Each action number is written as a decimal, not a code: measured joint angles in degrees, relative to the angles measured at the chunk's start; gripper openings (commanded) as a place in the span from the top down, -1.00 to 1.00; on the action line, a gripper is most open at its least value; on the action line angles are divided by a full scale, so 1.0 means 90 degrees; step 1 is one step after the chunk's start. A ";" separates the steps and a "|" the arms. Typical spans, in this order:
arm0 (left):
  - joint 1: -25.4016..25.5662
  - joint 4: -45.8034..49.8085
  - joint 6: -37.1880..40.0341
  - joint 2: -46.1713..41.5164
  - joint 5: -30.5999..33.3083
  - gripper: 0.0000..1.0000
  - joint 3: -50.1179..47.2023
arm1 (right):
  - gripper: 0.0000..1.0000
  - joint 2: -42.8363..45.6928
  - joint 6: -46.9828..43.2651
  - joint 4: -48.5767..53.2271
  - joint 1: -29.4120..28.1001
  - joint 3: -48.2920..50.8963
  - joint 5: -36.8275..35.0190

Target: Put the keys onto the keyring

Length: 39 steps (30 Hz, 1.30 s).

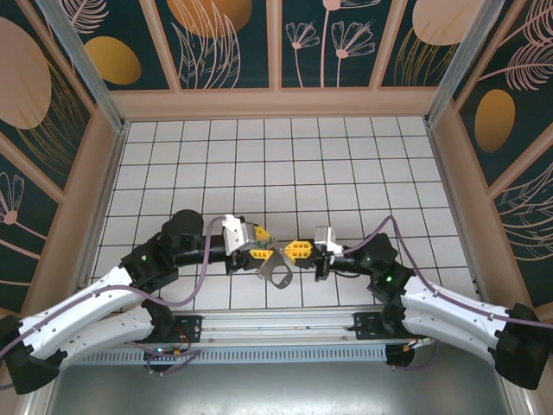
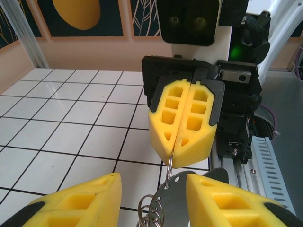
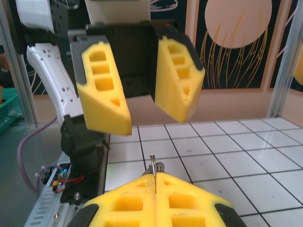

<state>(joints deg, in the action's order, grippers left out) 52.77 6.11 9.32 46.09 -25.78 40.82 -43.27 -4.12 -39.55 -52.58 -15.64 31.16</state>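
The keyring is a flat grey teardrop plate with small silvery rings along one edge. It hangs well above the white tiles between the two arms. My right gripper is shut on one thin silvery ring hooked through a hole in the plate, and the same ring pokes up from its closed tips. My left gripper is open, with its yellow fingers on either side of the plate. It faces the right gripper with its fingers well apart. The keys are out of view.
An aluminium rail with both arm bases runs along the near edge. White tiled floor stretches to the patterned walls. A green basket sits outside the frame, and a purple cable loops near the base.
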 measured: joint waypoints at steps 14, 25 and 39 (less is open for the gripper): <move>0.0000 -0.0272 -0.0022 0.0311 -0.0204 0.32 0.0000 | 1.00 -0.0833 0.0920 -0.2409 0.0180 0.0495 0.0046; 0.0000 -0.0423 -0.0068 0.0471 -0.0279 0.56 0.0000 | 1.00 -0.1457 0.1285 -0.3553 0.0255 0.0549 0.0102; 0.0007 -0.0512 -0.0044 0.0493 -0.0520 1.00 0.0000 | 1.00 -0.1455 0.1328 -0.3662 0.0328 0.0585 0.0151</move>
<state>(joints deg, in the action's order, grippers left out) 52.84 1.50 8.93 50.52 -30.46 40.82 -56.36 7.84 -72.51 -49.63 -10.37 32.51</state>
